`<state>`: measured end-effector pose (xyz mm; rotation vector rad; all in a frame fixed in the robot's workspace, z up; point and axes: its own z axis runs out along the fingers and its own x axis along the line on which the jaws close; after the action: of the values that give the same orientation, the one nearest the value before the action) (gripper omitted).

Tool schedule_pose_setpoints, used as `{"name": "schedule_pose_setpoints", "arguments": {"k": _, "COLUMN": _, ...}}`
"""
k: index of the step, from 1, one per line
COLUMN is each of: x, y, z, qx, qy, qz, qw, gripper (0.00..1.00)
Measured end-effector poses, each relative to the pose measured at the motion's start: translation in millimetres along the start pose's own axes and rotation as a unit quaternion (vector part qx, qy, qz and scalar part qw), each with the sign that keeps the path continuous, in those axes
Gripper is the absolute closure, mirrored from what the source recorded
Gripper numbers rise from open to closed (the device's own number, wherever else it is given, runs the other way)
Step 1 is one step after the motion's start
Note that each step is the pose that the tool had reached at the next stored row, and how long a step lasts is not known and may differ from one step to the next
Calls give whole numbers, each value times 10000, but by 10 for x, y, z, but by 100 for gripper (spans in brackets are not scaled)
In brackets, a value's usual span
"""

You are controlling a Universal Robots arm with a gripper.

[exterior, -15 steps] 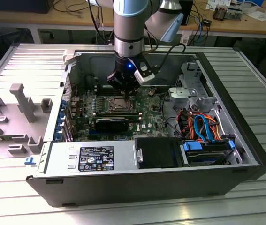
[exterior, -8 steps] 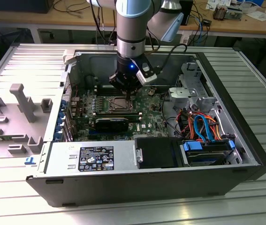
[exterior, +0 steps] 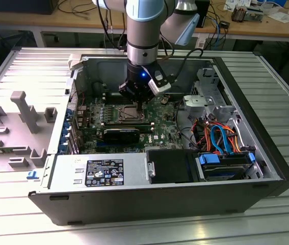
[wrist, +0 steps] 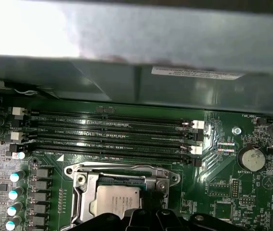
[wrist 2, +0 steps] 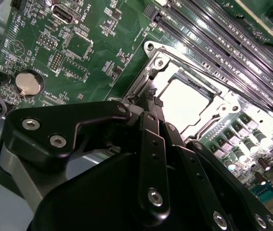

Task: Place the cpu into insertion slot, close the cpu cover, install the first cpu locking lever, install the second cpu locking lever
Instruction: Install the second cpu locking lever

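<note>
The cpu (wrist: 118, 201) sits in the insertion slot (wrist: 81, 195), cover shut over it; my pincer (wrist 2: 151, 98), pressed together, hovers at its edge and could scrape nearby components.

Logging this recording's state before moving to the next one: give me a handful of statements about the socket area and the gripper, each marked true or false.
1. The cpu lies inside the insertion slot. True.
2. The cpu cover is folded down over the chip. True; its window shows the silvery top.
3. The gripper hangs over the disk drives with the blue and orange cables. False; it hangs at the socket's edge, over the green motherboard.
4. The memory slots beside the socket are all filled with modules. False; the long black slots stand empty.
5. A round coin battery sits on the board. True.
</note>
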<state>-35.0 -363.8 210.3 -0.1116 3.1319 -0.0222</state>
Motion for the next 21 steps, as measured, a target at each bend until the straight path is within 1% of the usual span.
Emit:
{"name": "schedule_pose_setpoints", "arguments": {"k": 8, "x": -1, "y": 0, "z": 1, "qx": -1, "qy": -1, "qz": -1, "qw": 10000, "gripper": 89}}
{"name": "schedule_pose_setpoints", "arguments": {"k": 11, "x": -5, "y": -1, "z": -18, "qx": 5, "qy": -1, "qz": -1, "qw": 10000, "gripper": 89}}
{"name": "schedule_pose_setpoints", "arguments": {"k": 13, "x": -25, "y": -6, "z": -19, "qx": 20, "qy": 1, "qz": -2, "qw": 10000, "gripper": 89}}
{"name": "schedule_pose_setpoints", "arguments": {"k": 15, "x": -28, "y": -6, "z": -42, "qx": 40, "qy": 3, "qz": -2, "qw": 10000, "gripper": 89}}
{"name": "schedule_pose_setpoints", "arguments": {"k": 16, "x": -29, "y": -7, "z": -65, "qx": 48, "qy": 3, "qz": -2, "qw": 10000, "gripper": 89}}
{"name": "schedule_pose_setpoints", "arguments": {"k": 17, "x": -29, "y": -7, "z": -113, "qx": 63, "qy": 4, "qz": -3, "qw": 10000, "gripper": 89}}
{"name": "schedule_pose_setpoints", "arguments": {"k": 18, "x": -29, "y": -10, "z": -132, "qx": 77, "qy": 5, "qz": -3, "qw": 10000, "gripper": 89}}
{"name": "schedule_pose_setpoints", "arguments": {"k": 21, "x": -25, "y": -59, "z": -132, "qx": 77, "qy": 5, "qz": -3, "qw": 10000, "gripper": 89}}
